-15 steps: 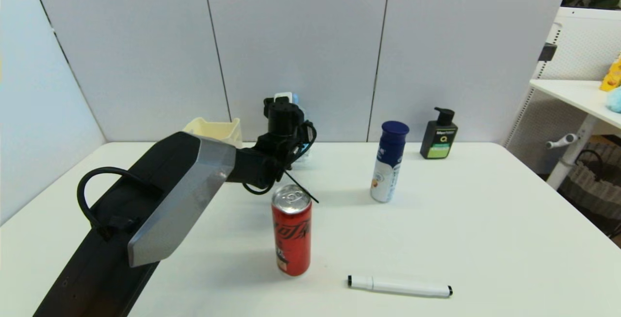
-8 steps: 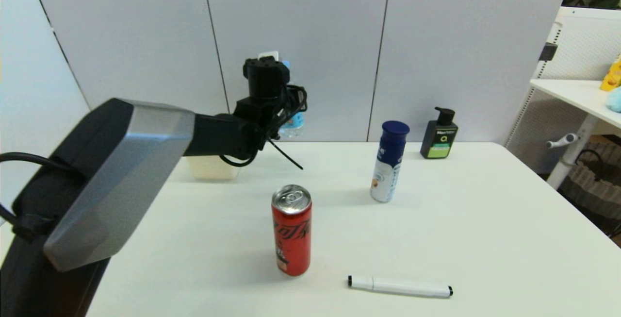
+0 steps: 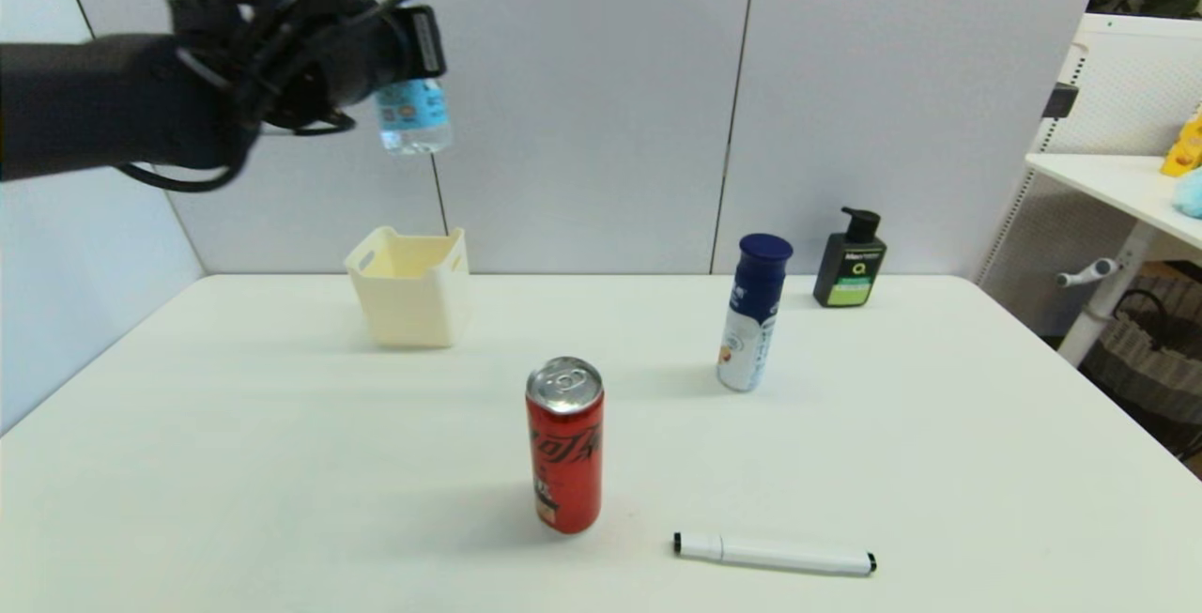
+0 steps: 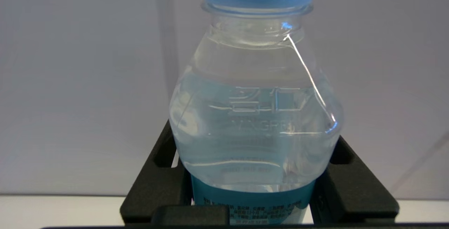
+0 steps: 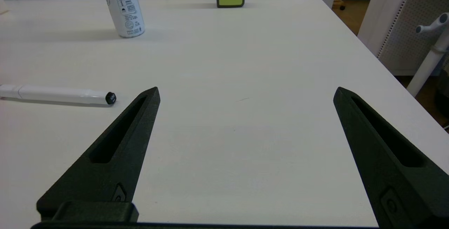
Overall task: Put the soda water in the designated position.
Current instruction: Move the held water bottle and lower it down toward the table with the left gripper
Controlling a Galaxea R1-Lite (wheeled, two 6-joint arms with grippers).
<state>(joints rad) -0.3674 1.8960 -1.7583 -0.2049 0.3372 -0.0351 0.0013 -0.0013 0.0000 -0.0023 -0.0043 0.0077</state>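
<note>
The soda water (image 3: 411, 115), a small clear bottle with a light blue cap and blue label, hangs upright high in the air at the upper left of the head view. My left gripper (image 3: 376, 40) is shut on its middle, well above and a little left of the cream bin (image 3: 410, 286). In the left wrist view the soda water (image 4: 256, 116) fills the picture between the black fingers (image 4: 154, 183). My right gripper (image 5: 245, 95) is open over bare table near the right front, holding nothing; it is out of the head view.
A red can (image 3: 564, 444) stands mid-table, with a white marker (image 3: 773, 554) lying in front of it to the right. A dark-blue-capped white bottle (image 3: 752, 313) and a black pump bottle (image 3: 851, 261) stand at the back right. Grey partition walls close the back and left.
My left arm has risen steeply and swung left, lifting the soda water from the back of the table to high above the cream bin. Nothing else moved.
</note>
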